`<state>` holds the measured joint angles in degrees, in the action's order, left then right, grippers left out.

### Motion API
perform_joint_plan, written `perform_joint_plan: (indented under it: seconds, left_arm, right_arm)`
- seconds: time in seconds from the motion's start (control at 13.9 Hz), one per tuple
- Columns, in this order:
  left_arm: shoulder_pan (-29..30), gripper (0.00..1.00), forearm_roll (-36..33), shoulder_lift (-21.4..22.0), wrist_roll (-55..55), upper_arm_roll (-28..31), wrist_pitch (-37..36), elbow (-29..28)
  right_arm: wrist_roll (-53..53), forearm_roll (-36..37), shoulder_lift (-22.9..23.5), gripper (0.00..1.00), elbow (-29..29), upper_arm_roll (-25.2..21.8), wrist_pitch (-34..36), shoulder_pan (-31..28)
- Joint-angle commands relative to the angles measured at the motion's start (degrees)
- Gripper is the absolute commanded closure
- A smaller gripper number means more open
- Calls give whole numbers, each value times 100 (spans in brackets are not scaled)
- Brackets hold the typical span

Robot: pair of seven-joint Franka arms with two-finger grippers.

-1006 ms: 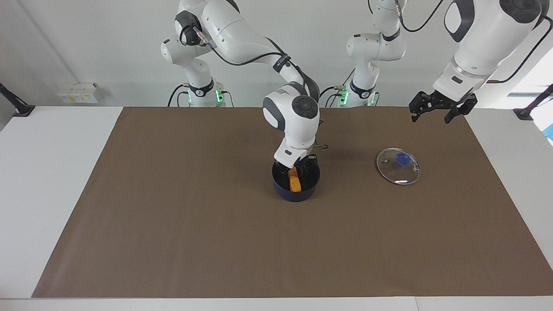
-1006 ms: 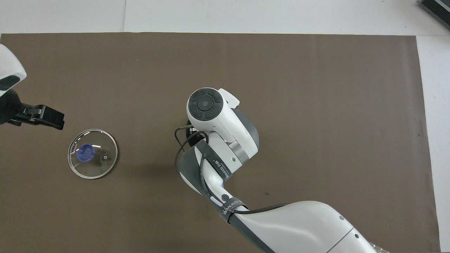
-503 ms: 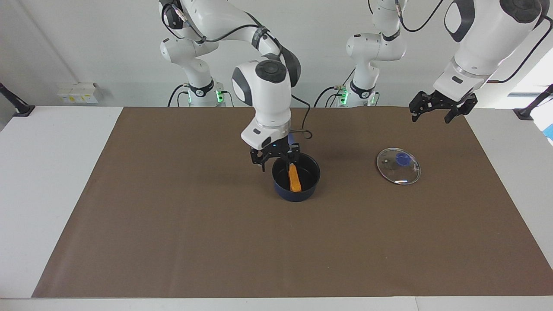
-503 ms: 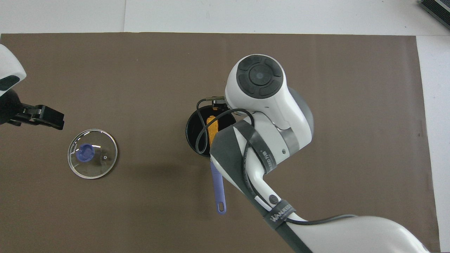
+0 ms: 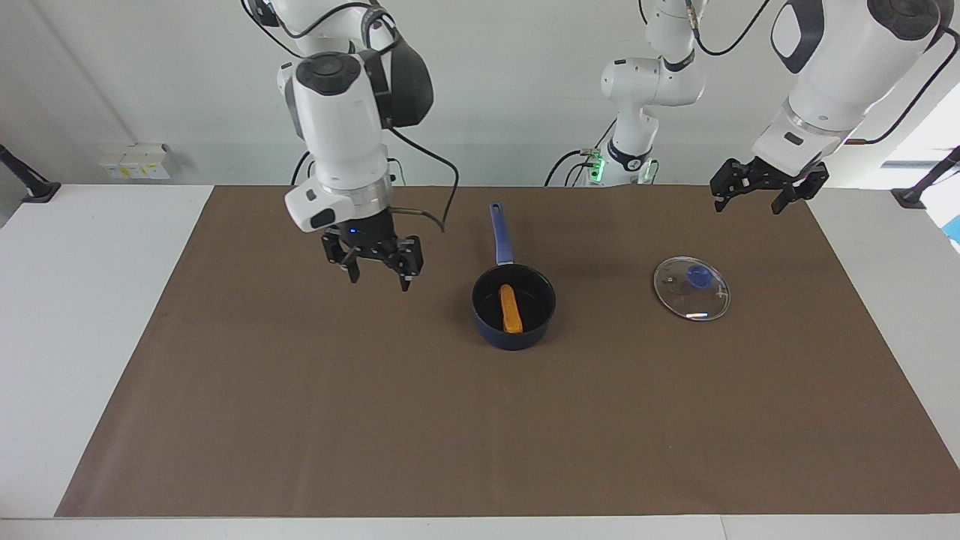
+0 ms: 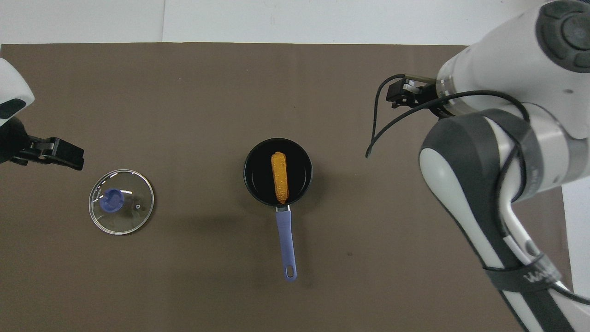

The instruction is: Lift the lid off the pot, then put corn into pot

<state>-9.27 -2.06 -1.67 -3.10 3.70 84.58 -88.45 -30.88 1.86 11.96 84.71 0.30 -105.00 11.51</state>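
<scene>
The navy pot [image 5: 514,339] stands mid-mat with its lid off and its long blue handle [image 5: 500,231] pointing toward the robots. The corn [image 5: 511,308] lies inside it, also in the overhead view [image 6: 279,177], on the pot's black inside [image 6: 257,171]. The glass lid [image 5: 691,288] with its blue knob lies flat on the mat toward the left arm's end, also in the overhead view [image 6: 121,201]. My right gripper [image 5: 379,280] is open and empty, raised over the mat beside the pot, toward the right arm's end. My left gripper [image 5: 750,199] is open and empty, raised beside the lid.
A brown mat [image 5: 300,420] covers the table, with white tabletop [image 5: 90,300] at both ends. In the overhead view the right arm's body [image 6: 502,152] hides part of the mat.
My right gripper has let go of the corn in the pot, risen out of it and swung toward the right arm's end of the table. The left arm has not moved.
</scene>
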Motion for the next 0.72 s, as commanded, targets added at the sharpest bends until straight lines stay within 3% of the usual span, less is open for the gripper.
perform_joint_plan:
  seconds: [0.0,0.29,0.65]
  left_arm:
    - [39,0,101,17,-59,8,-100,38]
    - [39,0,101,17,-59,8,-91,38]
    - [39,0,101,17,-59,8,-91,38]
  right_arm:
    - [108,-28,-737,0,669,84,153,-455]
    - [837,-28,-1344,0,924,76,952,-886]
    - [1136,24,-1433,0,846,41,1166,-1107]
